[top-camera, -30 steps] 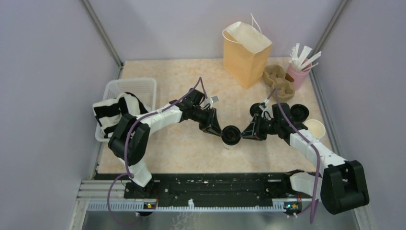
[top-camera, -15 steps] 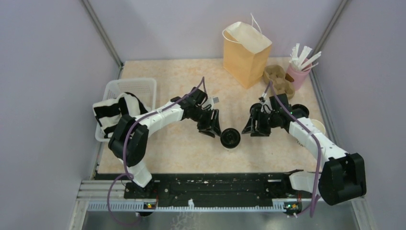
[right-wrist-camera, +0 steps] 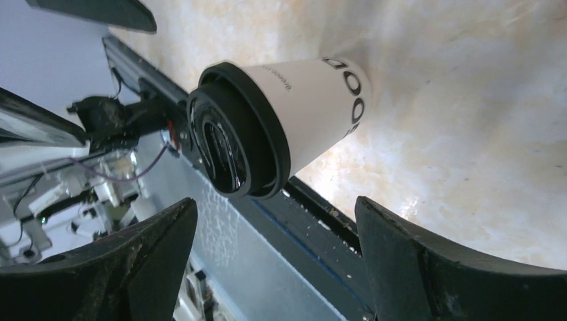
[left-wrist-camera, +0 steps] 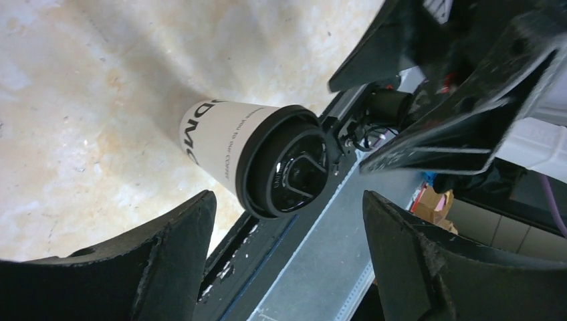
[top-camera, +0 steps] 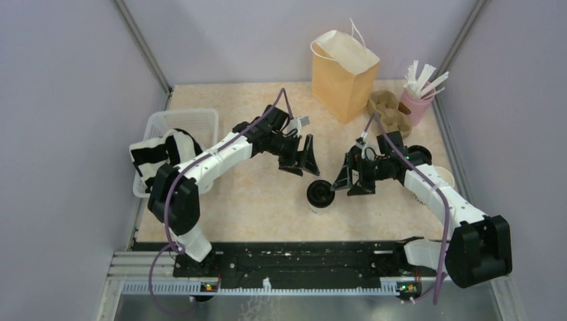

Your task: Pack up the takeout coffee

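Lidded coffee cup (top-camera: 321,194) upright, free. L gripper (top-camera: 302,166) at its 11 o'clock, R gripper (top-camera: 352,184) at 2 o'clock; both spread wide, no contact.

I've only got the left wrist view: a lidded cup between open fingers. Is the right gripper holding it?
Observer: No, the right gripper is open and clear of the cup on both sides.
Operator: Where's the bag?
Observer: The brown paper bag stands upright and open at the far side of the table.
Operator: Any other lidded cups?
Observer: A second lidded cup sits partly hidden behind the right arm.
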`<action>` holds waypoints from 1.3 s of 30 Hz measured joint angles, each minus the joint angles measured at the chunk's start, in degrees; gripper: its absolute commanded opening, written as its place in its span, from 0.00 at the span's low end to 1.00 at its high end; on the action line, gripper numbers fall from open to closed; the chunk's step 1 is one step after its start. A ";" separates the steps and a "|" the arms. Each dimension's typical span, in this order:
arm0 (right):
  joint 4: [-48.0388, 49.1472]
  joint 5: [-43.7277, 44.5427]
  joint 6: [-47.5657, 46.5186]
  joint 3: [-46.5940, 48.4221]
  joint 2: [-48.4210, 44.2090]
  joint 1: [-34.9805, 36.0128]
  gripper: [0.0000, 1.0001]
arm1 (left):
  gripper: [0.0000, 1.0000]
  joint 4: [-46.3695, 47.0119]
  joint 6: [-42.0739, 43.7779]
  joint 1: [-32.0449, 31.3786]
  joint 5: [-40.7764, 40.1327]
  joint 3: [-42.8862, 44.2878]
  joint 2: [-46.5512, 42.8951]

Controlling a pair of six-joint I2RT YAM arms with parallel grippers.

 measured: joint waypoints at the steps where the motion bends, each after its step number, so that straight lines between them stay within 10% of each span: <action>1: 0.83 -1.44 0.28 -0.85 -0.04 0.28 0.91 | 0.87 0.55 -0.09 0.00 0.63 0.26 0.07; 39: 36.61 -14.73 15.87 -22.27 3.58 6.54 0.82 | 0.72 11.39 1.07 0.15 10.91 -6.38 9.20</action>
